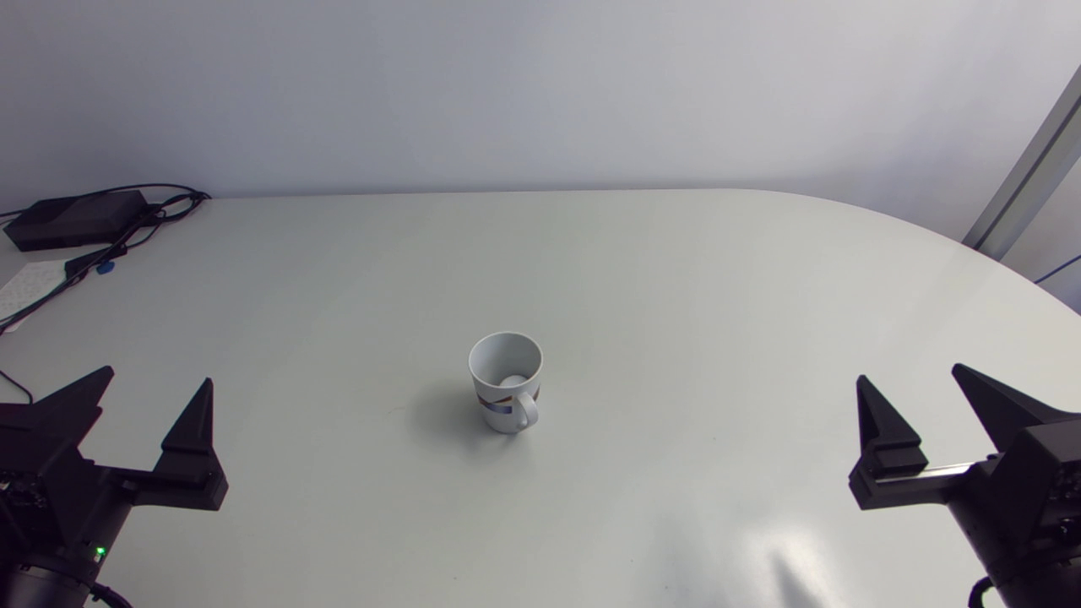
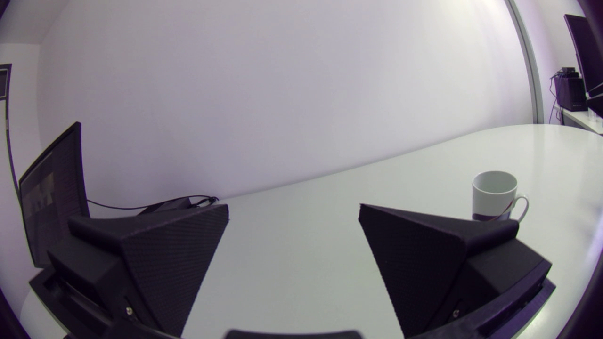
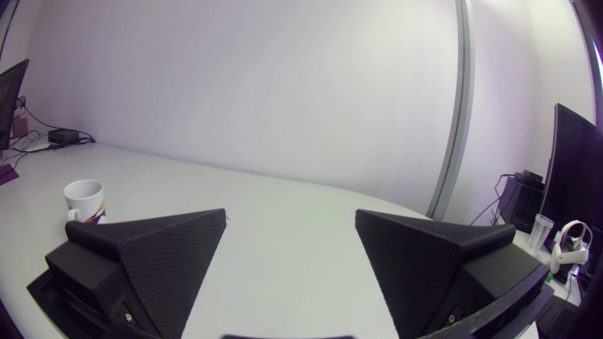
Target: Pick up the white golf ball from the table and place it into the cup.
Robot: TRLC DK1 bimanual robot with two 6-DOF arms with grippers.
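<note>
The white ceramic cup with a coloured band and a side handle (image 1: 500, 404) is standing upright near the middle of the pale grey bench (image 1: 676, 279). The white golf ball (image 1: 513, 382) is lying inside it, showing as a pale round shape at the bottom. The left matte black end effector (image 1: 155, 376) is sitting at the near left of the bench, released, fingers spread and holding nothing. The right matte black end effector (image 1: 910, 374) is sitting at the near right, likewise released and empty. Both are well apart from the cup. The placement appears complete, so the step in hand is judged to be parking. Any further motion is best kept slow and away from the cup, so that no finger is clipping the handle or tipping it.
</note>
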